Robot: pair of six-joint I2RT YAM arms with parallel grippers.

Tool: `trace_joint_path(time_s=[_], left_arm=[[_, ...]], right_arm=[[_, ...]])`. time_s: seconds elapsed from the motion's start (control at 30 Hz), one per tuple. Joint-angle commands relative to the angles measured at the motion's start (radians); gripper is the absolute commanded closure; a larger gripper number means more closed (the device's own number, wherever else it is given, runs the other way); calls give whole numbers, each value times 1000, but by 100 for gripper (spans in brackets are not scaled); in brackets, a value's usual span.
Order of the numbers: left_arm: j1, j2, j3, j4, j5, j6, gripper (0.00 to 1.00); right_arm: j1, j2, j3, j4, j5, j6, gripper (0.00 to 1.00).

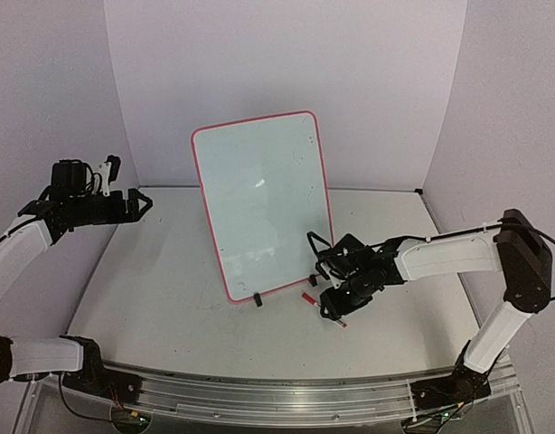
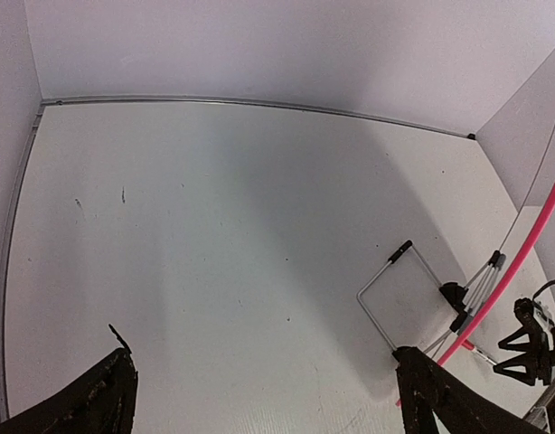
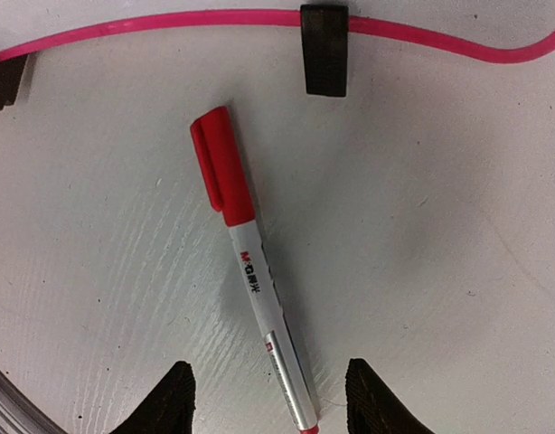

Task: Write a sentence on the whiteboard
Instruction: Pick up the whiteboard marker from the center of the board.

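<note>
The whiteboard [image 1: 264,203] stood upright near the middle of the table [image 1: 160,289], leaning back a little on its wire stand [image 2: 390,289]. Its lower edge sat in black clips [image 3: 324,50]. From the top view its glossy face showed only a small glare spot and a few faint specks near the right rim; anything finer was too small to read.

A red-capped marker [image 3: 250,271] lay flat on the table just in front of the board's lower right corner, with the cap pointing toward the pink rim [image 3: 169,20] and not touching it. In the top view the right arm covered most of the marker's white barrel.

The right end effector [image 3: 273,402] hung low over the marker's tail end, fingers apart, one on either side of the barrel and not touching it. Only the fingertips [image 3: 178,398] showed at the bottom of the wrist view.

The left end effector [image 2: 264,357] was raised well to the left of the board, its fingers spread wide and holding nothing. From that wrist the board appeared edge-on and was cut off at the frame's right side.
</note>
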Motion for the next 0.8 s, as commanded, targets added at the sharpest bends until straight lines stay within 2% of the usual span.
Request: trace_joint_path(time_s=[0.0,0.37,0.5,0.6,0.77], left_arm=[[-4,9,23,19,25,21,0],[-8,22,28,10,24,19,1],[-15,25,38,0,35,9,1],[-24,14,45,-12,65,-49,4],[-108,-29,36,-58,113,-187,6]], right_arm=[[1,40,32,-32,-9,-43,52],[1,122,67,-33,5,-54,71],[1,123,72,-34,-9,-79,88],[2,74,63,-36,-33,-100,99],[11,-95,26,-42,-129,-150,100]])
